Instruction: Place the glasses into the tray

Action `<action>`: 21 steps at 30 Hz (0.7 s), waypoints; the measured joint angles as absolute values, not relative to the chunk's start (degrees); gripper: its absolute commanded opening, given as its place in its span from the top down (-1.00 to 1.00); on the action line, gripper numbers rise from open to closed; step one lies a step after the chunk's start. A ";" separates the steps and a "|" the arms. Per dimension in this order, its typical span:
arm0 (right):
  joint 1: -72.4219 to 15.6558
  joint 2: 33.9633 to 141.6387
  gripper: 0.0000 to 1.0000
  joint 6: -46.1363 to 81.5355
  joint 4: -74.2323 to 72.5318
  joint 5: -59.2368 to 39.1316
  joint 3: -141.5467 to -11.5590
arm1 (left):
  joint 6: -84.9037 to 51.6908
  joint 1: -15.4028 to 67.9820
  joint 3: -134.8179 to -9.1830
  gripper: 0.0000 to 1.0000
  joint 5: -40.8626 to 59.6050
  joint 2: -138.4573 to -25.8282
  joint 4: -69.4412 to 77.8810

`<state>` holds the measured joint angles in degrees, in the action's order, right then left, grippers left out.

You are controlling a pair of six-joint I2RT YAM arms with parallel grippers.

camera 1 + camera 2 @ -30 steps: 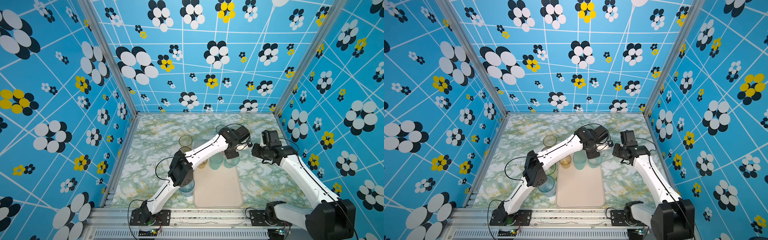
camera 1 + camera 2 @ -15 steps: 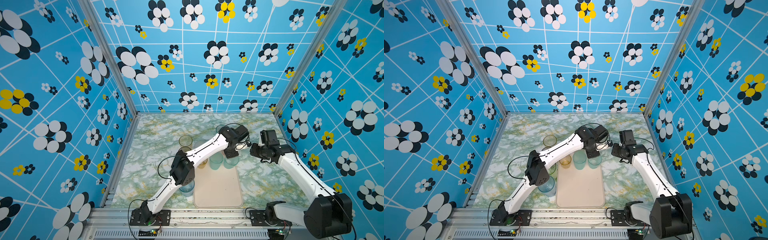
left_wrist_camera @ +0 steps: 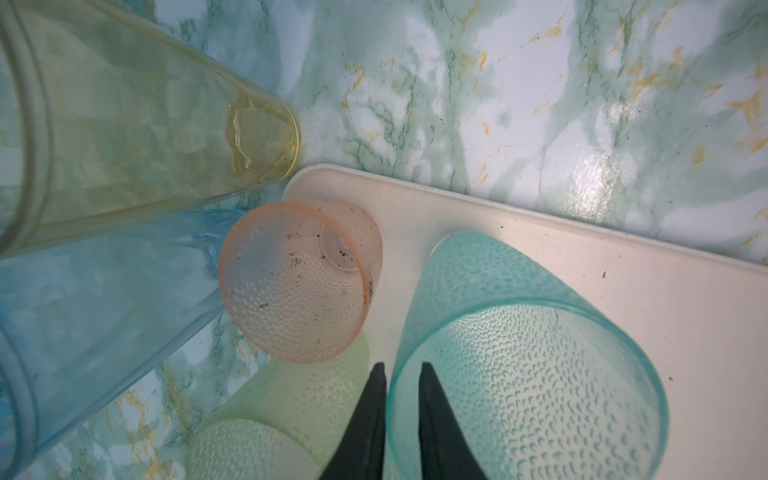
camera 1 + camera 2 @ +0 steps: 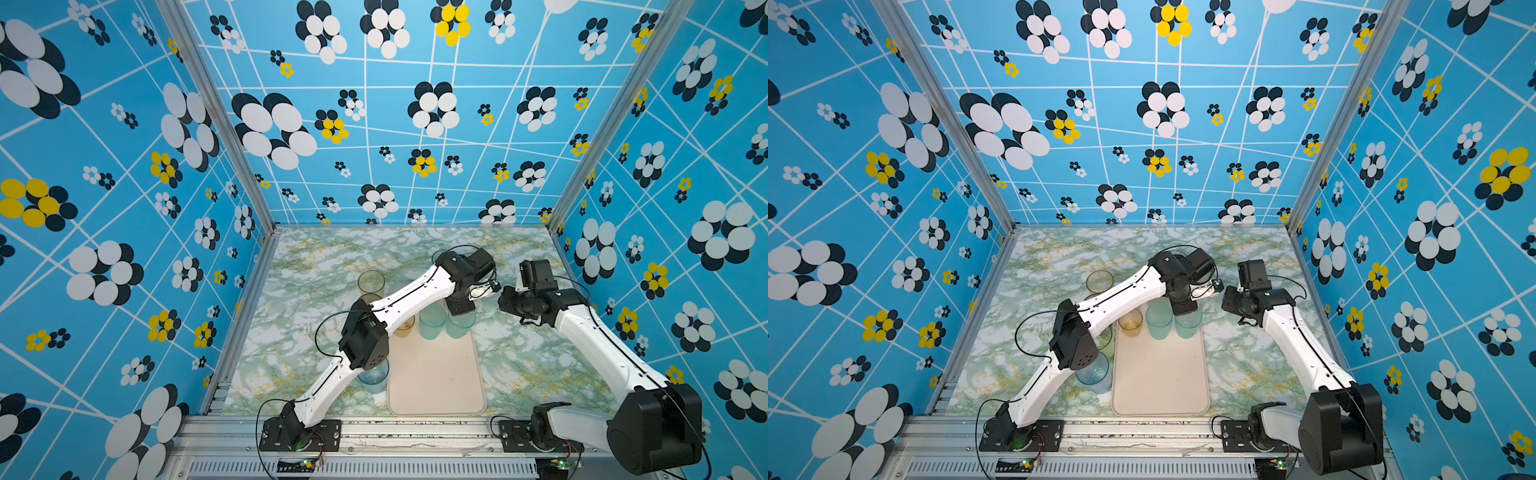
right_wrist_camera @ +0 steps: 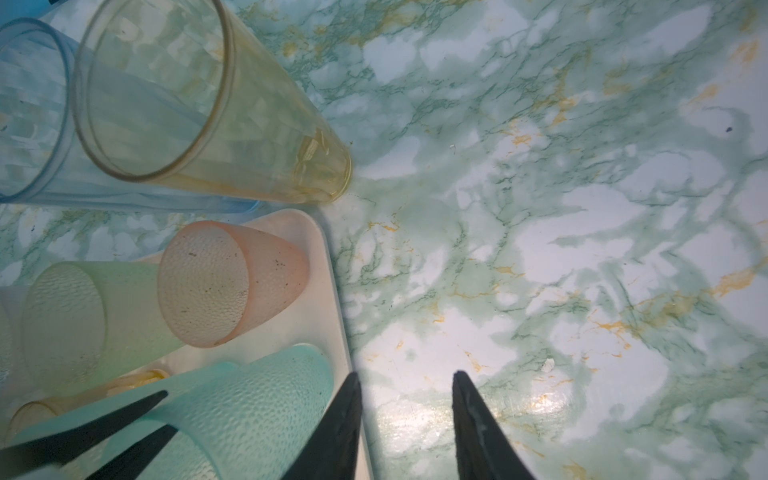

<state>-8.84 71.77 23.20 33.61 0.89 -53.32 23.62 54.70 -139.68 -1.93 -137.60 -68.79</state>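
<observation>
Clock read in a top view, 12 o'clock pointing away from the arm bases.

Teal glass [image 3: 519, 374]: upright, base apparently down on the tray [image 3: 623, 299], about 1 o'clock from tray centre and close to the 3 o'clock rim. Left gripper [image 3: 401, 370] is above it. Its fingers [image 3: 372, 415] straddle the wall, one inside and one outside, with a narrow gap. Pinching or just clear of the wall: cannot tell.

Neighbours: second teal glass [image 4: 1158, 320] just beside it at 9 o'clock. Pink glass [image 3: 299, 282] in the tray corner toward 12 o'clock. Right gripper [image 5: 406, 374] at 3 o'clock, well above the desk [image 5: 582, 208] just beside the tray rim, fingers apart with nothing between them.

Judged step: letting go of the teal glass. To do it well:
- Part the fingers until both stand off the wall, then rise straight up.
- Avoid sideways drift while the inner finger is below the rim. That could tip this tall glass into the second teal glass or off the tray.
- Keep the right gripper parked until the left is clear.

Outstanding: tall yellow glass [image 4: 371, 282] at 11 o'clock and blue glass [image 4: 374, 380] at 9 o'clock stand on the desk.
</observation>
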 measured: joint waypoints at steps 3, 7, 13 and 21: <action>-8.84 71.77 0.22 23.20 33.63 0.84 -53.01 | 23.59 54.70 -139.68 0.56 -1.93 -137.60 -68.71; -8.84 71.77 0.22 23.20 33.61 0.69 -53.01 | 23.42 54.68 -139.68 0.54 -1.93 -137.60 -68.10; -8.82 71.77 0.22 23.20 33.61 0.54 -53.01 | 23.00 54.08 -138.63 0.50 -1.45 -137.51 -65.32; -8.82 71.77 0.20 23.20 33.61 0.47 -53.01 | 22.00 53.17 -134.02 0.51 1.41 -134.41 -62.63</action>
